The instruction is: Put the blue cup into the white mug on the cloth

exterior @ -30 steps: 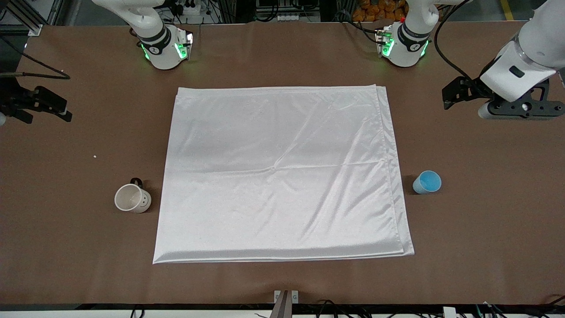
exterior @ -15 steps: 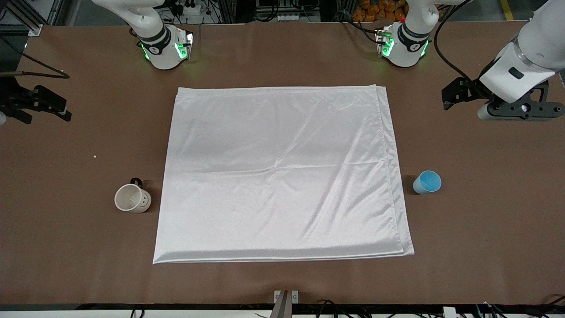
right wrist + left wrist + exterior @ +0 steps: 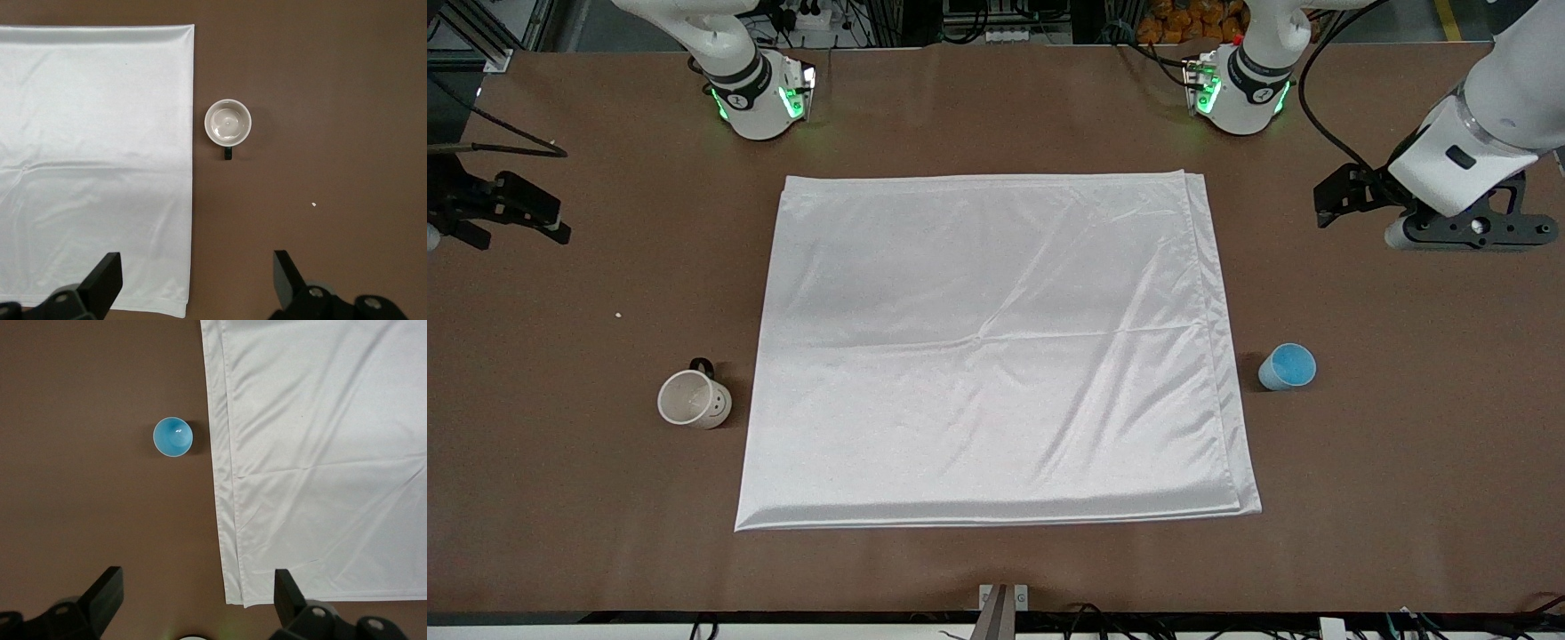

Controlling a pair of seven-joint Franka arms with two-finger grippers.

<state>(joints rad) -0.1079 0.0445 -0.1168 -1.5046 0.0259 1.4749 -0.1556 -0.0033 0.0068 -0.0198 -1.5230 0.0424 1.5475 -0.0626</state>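
**No readable writing**

No text, label, brand, number or sign can be read anywhere. The white mug carries only small dark face-like dots on its side, which are not lettering.

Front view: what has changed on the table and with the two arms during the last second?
Only the left gripper moved: it drifted slightly away from the robots' bases, over bare table at the left arm's end, open and holding nothing. The right gripper waits, open, at the right arm's end. The blue cup, the white mug and the cloth stayed where they were.
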